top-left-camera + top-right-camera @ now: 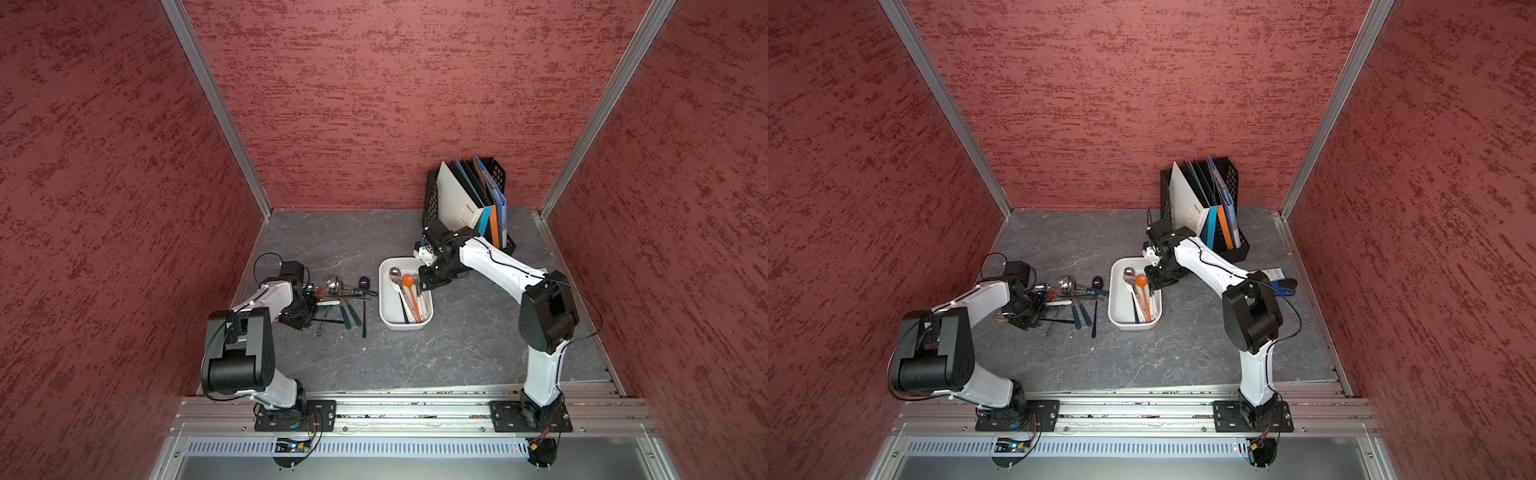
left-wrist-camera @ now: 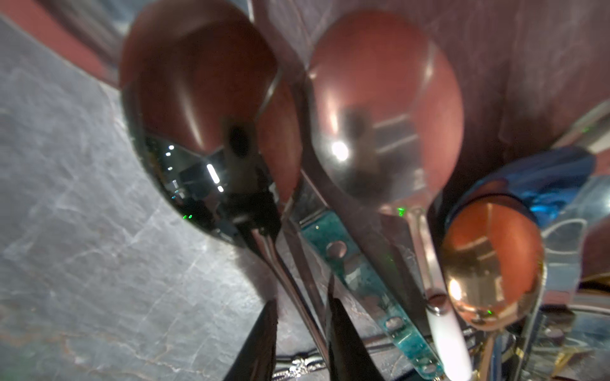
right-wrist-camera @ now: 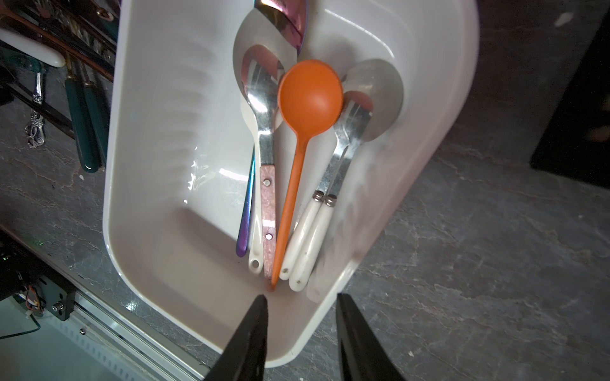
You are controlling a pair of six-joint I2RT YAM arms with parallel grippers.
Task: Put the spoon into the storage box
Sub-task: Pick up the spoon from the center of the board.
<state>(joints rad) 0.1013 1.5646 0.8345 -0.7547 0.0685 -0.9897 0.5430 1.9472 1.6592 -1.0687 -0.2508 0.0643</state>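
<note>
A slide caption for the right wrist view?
Open right claw over the white storage box rim; inside, an orange spoon among metal spoons.

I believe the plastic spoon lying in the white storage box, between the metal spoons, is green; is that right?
Not quite: the plastic spoon is orange, not green. It does lie in the white storage box, between the metal spoons, as the right wrist view shows.

No text, number or brand is coming through clearly enough to read in any view. A white folder (image 1: 454,194) standing in the black perforated file rack (image 1: 432,199) is carrying a small dark print near its lower edge in both top views. It is perhaps a short word or two, but it is appearing too small and soft to make out.
</note>
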